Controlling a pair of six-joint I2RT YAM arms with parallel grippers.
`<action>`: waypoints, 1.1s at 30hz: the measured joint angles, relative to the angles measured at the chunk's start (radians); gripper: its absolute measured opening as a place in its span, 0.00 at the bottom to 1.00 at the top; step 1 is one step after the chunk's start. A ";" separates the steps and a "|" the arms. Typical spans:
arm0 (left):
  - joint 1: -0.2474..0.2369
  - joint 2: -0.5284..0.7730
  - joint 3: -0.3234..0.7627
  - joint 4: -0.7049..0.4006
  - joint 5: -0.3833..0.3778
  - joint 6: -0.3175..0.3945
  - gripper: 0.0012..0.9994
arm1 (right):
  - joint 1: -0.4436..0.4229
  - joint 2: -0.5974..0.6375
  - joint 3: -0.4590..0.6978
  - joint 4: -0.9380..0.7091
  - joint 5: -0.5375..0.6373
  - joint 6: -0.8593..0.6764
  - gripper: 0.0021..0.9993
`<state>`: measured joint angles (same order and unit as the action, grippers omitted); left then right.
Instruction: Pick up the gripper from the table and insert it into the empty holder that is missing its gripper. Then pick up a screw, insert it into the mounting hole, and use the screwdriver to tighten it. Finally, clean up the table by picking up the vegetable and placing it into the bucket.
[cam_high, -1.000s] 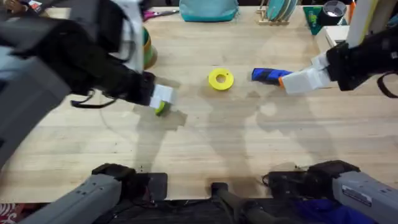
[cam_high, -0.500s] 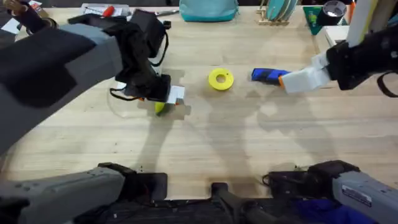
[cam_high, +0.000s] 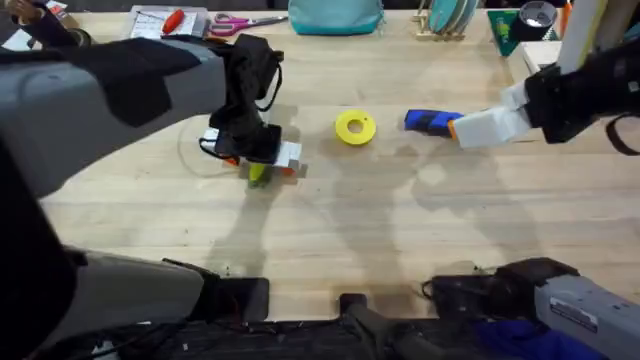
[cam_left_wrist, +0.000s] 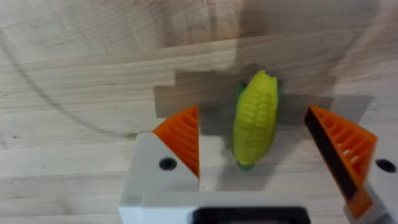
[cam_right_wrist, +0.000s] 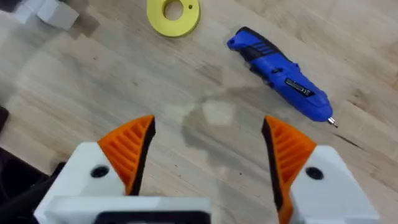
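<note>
Left gripper (cam_high: 262, 160), seen overhead, hangs spread over the small yellow toy corn cob with green end (cam_high: 257, 175) on the wooden table (cam_high: 400, 240); the right gripper (cam_high: 478, 130) sits well apart. From the left wrist, the cob (cam_left_wrist: 254, 119) lies between the parted orange ribbed pads (cam_left_wrist: 181, 134), its long axis along the fingers. From the right wrist, that gripper (cam_right_wrist: 208, 149) gapes empty above the chunky blue powered screwdriver (cam_right_wrist: 283, 76).

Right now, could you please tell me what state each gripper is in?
Left gripper: open, straddling the corn, not gripping.
Right gripper: open, empty, above the table beside the screwdriver.

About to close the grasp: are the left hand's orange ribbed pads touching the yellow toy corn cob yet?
Apart. The left wrist view shows bare table between the corn cob and each orange pad of the open left hand.
</note>
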<state>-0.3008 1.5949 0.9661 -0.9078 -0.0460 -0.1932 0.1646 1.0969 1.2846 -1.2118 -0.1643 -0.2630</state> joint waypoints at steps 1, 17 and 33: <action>0.000 0.007 0.000 0.000 0.000 0.000 0.99 | 0.000 0.000 0.000 0.000 0.000 0.000 1.00; 0.000 0.016 0.012 0.001 -0.001 -0.009 0.03 | 0.000 0.000 0.000 0.006 0.003 0.000 1.00; 0.038 -0.057 0.087 -0.066 0.001 -0.043 0.03 | 0.000 0.000 0.000 0.008 0.003 0.000 1.00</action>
<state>-0.2629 1.5377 1.0527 -0.9733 -0.0452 -0.2359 0.1646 1.0973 1.2846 -1.2037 -0.1616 -0.2630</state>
